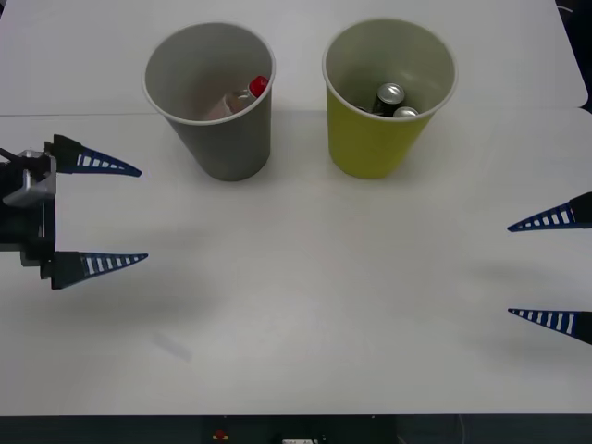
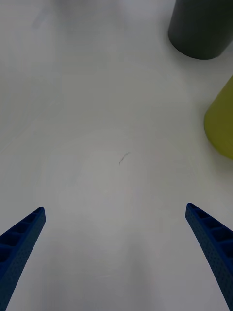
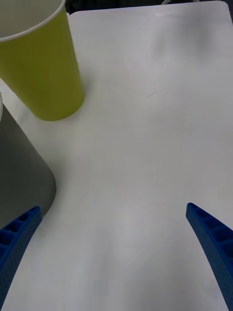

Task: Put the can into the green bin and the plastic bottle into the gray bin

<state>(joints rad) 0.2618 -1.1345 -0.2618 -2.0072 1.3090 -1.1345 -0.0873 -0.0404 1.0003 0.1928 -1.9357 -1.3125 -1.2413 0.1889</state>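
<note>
The gray bin (image 1: 215,102) stands upright at the back left of the table, with the plastic bottle (image 1: 244,96) and its red cap lying inside it. Beside it on the right stands the green bin (image 1: 381,97), holding two cans (image 1: 390,94) with silver tops. My left gripper (image 1: 141,215) hovers open at the left edge, level with the table's middle, nothing between its fingers. At the right edge my right gripper (image 1: 509,270) is open and holds nothing. The wrist views show the gray bin (image 3: 22,170) (image 2: 201,29) and the green bin (image 3: 43,68) (image 2: 221,121) from the sides.
The white table (image 1: 314,277) stretches bare between the two grippers and in front of the bins. Its front edge (image 1: 296,414) runs along the bottom of the front view. A faint scuff mark (image 2: 124,158) lies on the surface.
</note>
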